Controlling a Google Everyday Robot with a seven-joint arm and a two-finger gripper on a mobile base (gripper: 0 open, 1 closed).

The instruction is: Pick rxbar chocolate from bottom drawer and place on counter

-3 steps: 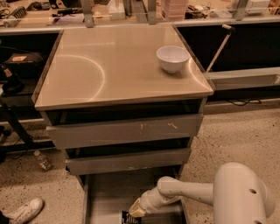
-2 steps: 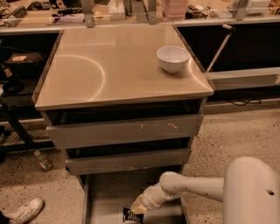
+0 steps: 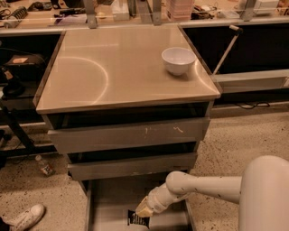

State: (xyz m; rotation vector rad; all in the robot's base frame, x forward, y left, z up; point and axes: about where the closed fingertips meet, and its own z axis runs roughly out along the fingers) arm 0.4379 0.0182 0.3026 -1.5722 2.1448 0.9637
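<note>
The rxbar chocolate (image 3: 135, 219) is a small black wrapper with pale lettering, low in the open bottom drawer (image 3: 108, 203), a grey metal tray at the foot of the cabinet. My gripper (image 3: 143, 211) reaches down into that drawer from the right on a white arm, and its tip meets the top of the wrapper. The counter (image 3: 117, 67) is the square smooth tan top above, with a curved arc mark on its left.
A white bowl (image 3: 179, 60) stands at the counter's right rear. Two drawers with scuffed grey fronts (image 3: 131, 135) are partly open above the bottom one. A cluttered bench (image 3: 135, 11) runs behind. A shoe (image 3: 28, 216) and a small bottle (image 3: 45, 166) lie on the floor at left.
The arm has shifted slightly right and up, and the gripper with the black wrapper at its tip has moved a little with it. Nothing else has moved.
</note>
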